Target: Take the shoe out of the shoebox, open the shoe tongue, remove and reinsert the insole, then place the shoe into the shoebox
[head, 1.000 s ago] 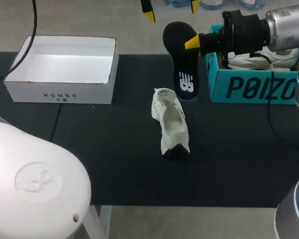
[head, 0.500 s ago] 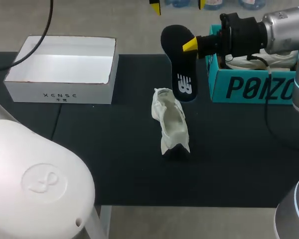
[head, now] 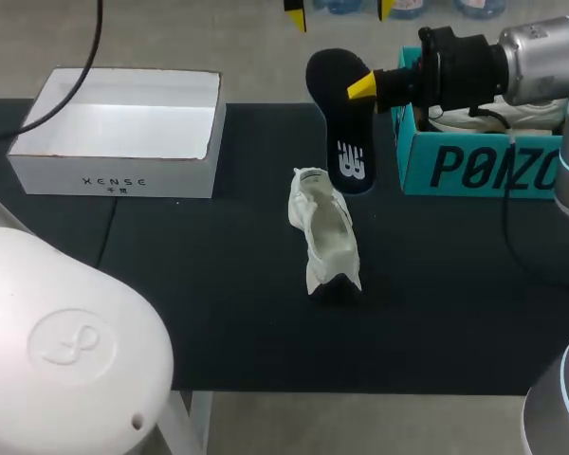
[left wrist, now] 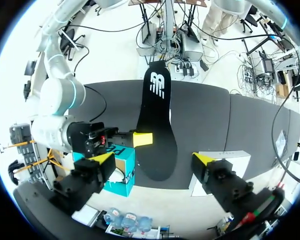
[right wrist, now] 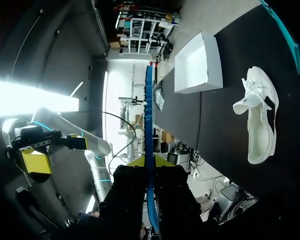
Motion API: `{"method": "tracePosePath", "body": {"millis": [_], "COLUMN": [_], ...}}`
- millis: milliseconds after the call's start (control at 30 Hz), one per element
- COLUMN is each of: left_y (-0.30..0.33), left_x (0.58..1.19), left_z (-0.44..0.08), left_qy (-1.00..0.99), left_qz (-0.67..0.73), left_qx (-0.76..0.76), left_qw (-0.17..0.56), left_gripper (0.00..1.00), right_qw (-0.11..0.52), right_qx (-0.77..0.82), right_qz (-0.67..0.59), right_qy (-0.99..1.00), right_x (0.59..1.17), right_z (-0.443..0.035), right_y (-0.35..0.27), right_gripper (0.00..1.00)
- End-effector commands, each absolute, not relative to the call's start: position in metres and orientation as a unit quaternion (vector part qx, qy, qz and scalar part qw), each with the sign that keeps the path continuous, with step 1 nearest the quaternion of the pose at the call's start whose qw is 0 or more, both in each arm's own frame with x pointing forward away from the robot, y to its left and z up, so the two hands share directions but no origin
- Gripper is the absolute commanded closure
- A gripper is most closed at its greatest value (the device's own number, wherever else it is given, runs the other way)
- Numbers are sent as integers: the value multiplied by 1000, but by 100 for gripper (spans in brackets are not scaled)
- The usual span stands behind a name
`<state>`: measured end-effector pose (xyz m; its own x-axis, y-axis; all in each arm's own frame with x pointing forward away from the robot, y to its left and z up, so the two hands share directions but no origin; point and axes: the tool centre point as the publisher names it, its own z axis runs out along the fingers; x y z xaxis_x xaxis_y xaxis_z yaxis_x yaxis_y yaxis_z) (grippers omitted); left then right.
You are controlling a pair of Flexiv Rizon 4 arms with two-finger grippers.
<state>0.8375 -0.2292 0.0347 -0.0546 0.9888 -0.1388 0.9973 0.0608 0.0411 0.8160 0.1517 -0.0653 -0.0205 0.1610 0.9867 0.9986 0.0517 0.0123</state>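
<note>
Head view: the right gripper [head: 358, 85], reaching in over the far right corner of the table [head: 218, 322], is clamped on the wide end of the black insole [head: 346, 142]. The insole hangs above the middle of the far edge, logo end downward; whether that end touches the table cannot be told. The white shoe [head: 324, 232] lies at the table's centre, opening upward, apart from the insole. The left gripper [head: 339, 11] hovers high near the middle of the far edge, fingers wide apart and holding nothing. The open white shoebox [head: 123, 128] sits at the far left corner. A teal box [head: 484, 166] at the far right corner, just beside the right gripper, holds a second shoe [head: 512, 112]. Left wrist view: the insole [left wrist: 157, 130] lies ahead of and between the spread fingers, untouched by them, while the right gripper [left wrist: 141, 139] pinches its edge. Right wrist view: the insole [right wrist: 148, 115] appears edge-on, pinched between the fingers, with the shoe [right wrist: 257, 117] and white shoebox [right wrist: 199, 62] on the table beyond. The step in hand is judged to be reinsertion. The insole should be lined up lengthwise with the shoe's opening and fed in shallowly, probably with the free gripper steadying the shoe, which looks light and apt to slide. Nothing lies between insole and shoe; the teal box wall close under the right wrist is the likeliest obstruction.
</note>
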Motion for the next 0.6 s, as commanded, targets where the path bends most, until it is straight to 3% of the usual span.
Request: {"method": "tracePosePath", "body": {"millis": [33, 200, 600], "left_y": [-228, -227, -191], "left_x": [837, 836, 823], "left_z": [33, 34, 19], "left_qy": [724, 715, 698], "left_qz": [-37, -59, -214], "left_qx": [685, 688, 613], "left_qw": [72, 110, 301], "left_gripper": [0, 0, 0], "right_qw": [467, 465, 445], "right_qx": [-522, -523, -532], "right_qz": [-448, -447, -469], "right_qy": [-556, -557, -546], "right_x": [816, 817, 826], "right_z": [-66, -65, -44], "right_y": [152, 149, 120], "right_gripper": [100, 100, 100]}}
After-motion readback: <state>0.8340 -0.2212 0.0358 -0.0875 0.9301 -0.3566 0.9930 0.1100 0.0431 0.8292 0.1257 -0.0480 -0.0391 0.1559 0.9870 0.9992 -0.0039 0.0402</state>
